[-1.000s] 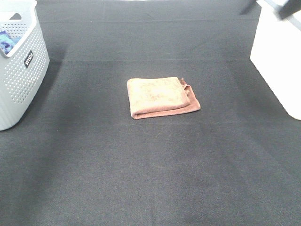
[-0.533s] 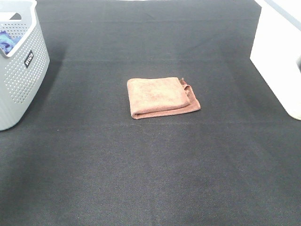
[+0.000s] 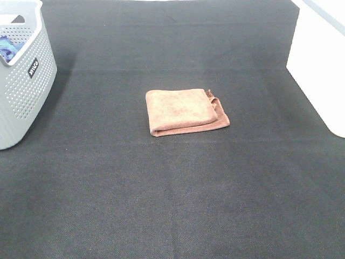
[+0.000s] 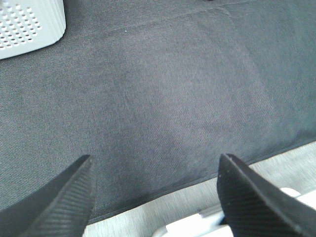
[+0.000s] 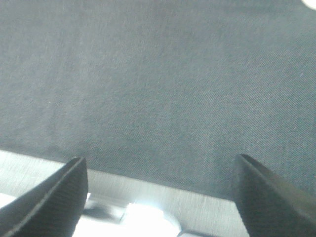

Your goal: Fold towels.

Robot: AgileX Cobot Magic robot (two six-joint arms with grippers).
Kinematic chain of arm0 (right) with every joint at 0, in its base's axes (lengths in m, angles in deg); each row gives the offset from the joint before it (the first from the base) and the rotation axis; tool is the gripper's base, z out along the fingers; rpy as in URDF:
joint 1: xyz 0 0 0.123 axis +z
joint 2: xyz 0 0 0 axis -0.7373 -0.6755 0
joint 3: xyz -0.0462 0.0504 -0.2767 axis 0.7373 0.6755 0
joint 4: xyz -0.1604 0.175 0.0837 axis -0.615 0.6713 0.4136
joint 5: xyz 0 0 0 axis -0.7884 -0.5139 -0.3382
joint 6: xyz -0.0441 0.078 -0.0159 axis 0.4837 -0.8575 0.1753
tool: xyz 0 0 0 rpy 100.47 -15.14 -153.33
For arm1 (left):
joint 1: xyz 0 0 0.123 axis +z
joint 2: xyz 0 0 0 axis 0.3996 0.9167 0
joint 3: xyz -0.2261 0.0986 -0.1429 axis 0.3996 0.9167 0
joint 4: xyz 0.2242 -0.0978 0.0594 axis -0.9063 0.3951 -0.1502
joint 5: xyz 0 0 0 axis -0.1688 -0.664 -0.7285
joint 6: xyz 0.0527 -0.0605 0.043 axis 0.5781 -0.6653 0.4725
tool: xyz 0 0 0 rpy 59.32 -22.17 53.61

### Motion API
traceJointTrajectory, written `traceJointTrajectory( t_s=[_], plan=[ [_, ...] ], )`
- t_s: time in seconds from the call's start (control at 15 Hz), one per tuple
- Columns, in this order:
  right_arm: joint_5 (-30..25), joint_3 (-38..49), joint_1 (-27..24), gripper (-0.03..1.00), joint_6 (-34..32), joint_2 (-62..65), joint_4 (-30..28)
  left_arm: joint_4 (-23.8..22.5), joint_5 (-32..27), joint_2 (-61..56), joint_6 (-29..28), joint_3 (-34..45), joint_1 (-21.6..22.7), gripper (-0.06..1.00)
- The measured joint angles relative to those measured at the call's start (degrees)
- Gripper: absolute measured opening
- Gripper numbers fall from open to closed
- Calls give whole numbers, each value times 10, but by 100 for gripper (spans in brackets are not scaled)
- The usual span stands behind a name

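From the high exterior camera: lying near the middle of the desk [image 3: 161, 194], covered in black woven cloth, a rust-brown terry towel [image 3: 185, 111], already folded into a flat rectangular stack. Showing layered edges along its near side and a small rumpled corner poking out at its far right. Resting flat, well apart from everything else. Standing at the far left edge, a light grey perforated plastic basket [image 3: 24, 81] with a dark label on its wall; peeking over its rim, a bit of blue cloth [image 3: 8, 47]. Sitting at the far right, a plain white box-shaped container [image 3: 318, 65], partly cut off by the frame. Showing neither arm in this view.

From the left wrist camera: hovering over bare black cloth, the left end effector [image 4: 155, 195], its two dark ribbed fingers [image 4: 59, 202] spread wide with nothing between them. Appearing in one corner, the perforated wall of the grey basket [image 4: 29, 24]. Running just beyond the fingertips, the cloth's edge and a pale grey surface.

From the right wrist camera: hanging over the black cloth, the right end effector [image 5: 158, 195], fingers [image 5: 54, 200] parted wide and holding nothing. Showing the cloth's edge and a blurred pale strip close to the fingertips.
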Motion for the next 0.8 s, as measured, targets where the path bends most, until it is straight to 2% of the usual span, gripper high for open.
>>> traceJointTrajectory(
  t_s=[0.13, 0.33, 0.47, 0.6, 0.8],
  plan=[
    [15, 34, 0, 76, 0, 65, -15, 0, 2, -58, 29, 29, 0, 66],
    [42, 69, 0, 76, 7, 121, -30, 3, 29, -77, 64, 65, 0, 66],
    [74, 84, 0, 76, 10, 127, -25, 18, 53, -77, 81, 74, 0, 66],
    [82, 87, 0, 76, 11, 127, -25, 42, 74, -77, 103, 88, 0, 66],
    [84, 88, 0, 76, 11, 127, -25, 48, 80, -77, 111, 88, 0, 66]
  ],
)
